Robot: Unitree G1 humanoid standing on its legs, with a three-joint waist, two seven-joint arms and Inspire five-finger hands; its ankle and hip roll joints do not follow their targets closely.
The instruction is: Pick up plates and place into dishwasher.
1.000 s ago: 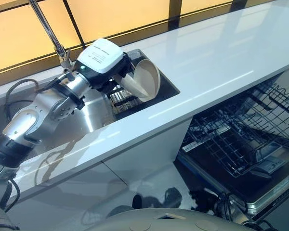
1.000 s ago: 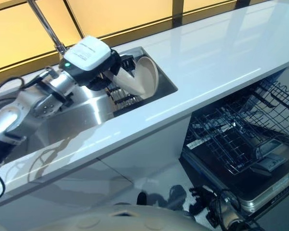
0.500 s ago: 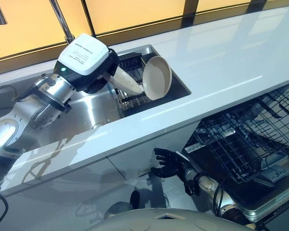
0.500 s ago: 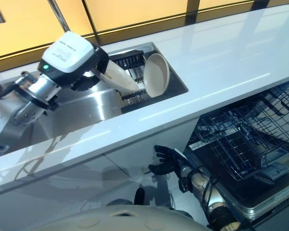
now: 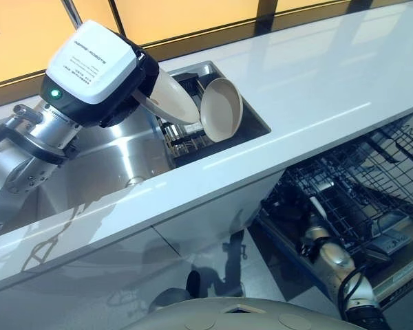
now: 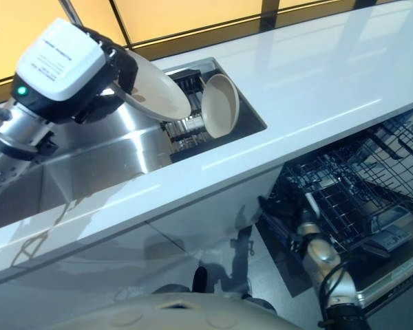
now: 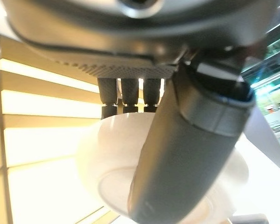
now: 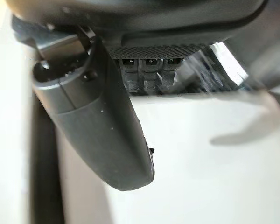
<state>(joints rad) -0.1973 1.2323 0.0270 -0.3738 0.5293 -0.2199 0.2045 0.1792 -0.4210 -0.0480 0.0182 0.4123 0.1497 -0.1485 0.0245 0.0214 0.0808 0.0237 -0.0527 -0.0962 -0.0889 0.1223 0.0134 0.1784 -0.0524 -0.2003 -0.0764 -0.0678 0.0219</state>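
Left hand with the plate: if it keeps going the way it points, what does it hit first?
Probably the second plate standing in the sink rack. The left hand holds its plate with the rim aimed at it and a small gap showing. Depth is unclear.

The dark left hand (image 7: pixel 186 154) grips a round cream-white ceramic plate (image 7: pixel 112 163): its thick grey thumb crosses the plate's underside, while the black fingers (image 7: pixel 130 95) curl over the far rim. Behind the plate glow warm yellow horizontal panels (image 7: pixel 42 100) with darker bands between them.
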